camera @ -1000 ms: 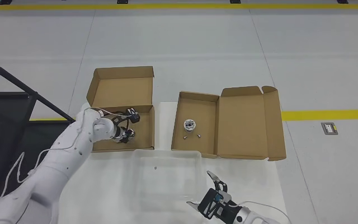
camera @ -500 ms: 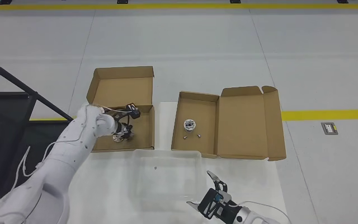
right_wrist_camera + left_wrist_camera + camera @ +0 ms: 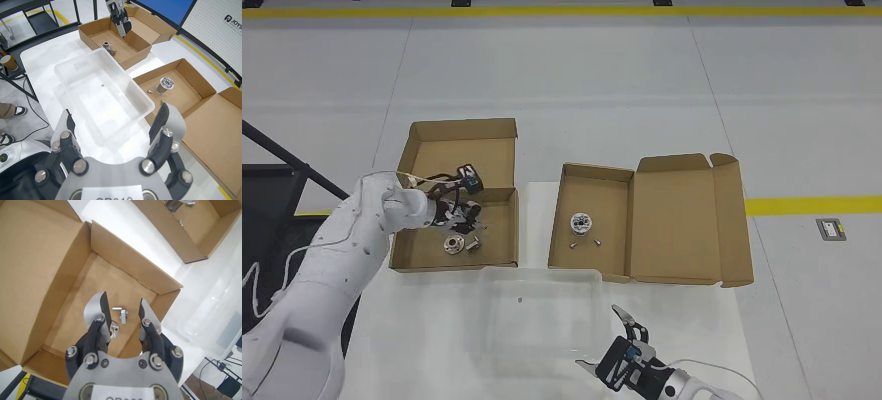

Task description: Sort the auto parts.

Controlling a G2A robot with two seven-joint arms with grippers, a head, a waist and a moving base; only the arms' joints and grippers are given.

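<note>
Our left hand (image 3: 469, 212) hangs over the left box (image 3: 422, 252), toward the far side where the lid folds back. Its jaws are spread with nothing between them. Below it, a flange (image 3: 114, 330) and a bracket (image 3: 122, 314) lie close together on the box floor, near the wall facing the bin (image 3: 542, 335). The rest of that floor is bare cardboard, and the open lid lies beyond the far side.

The clear bin sits mid-counter (image 3: 427, 325), its far rim just beside the near walls of both boxes. A small speck (image 3: 102, 85) lies on its bottom; we cannot tell what it is.

The right box (image 3: 614, 195) is open with its lid laid flat to the right. A ribbed cylinder (image 3: 582, 222) stands in it, well apart from the walls, with two bolts (image 3: 573, 243) (image 3: 596, 240) on its near side. A strip of white counter separates the two boxes.

Our right hand (image 3: 599, 338) hovers by the counter's near edge, beside the bin's near right corner. Its jaws are wide apart and hold nothing. Bare counter lies to its right, up to the flat lid.
</note>
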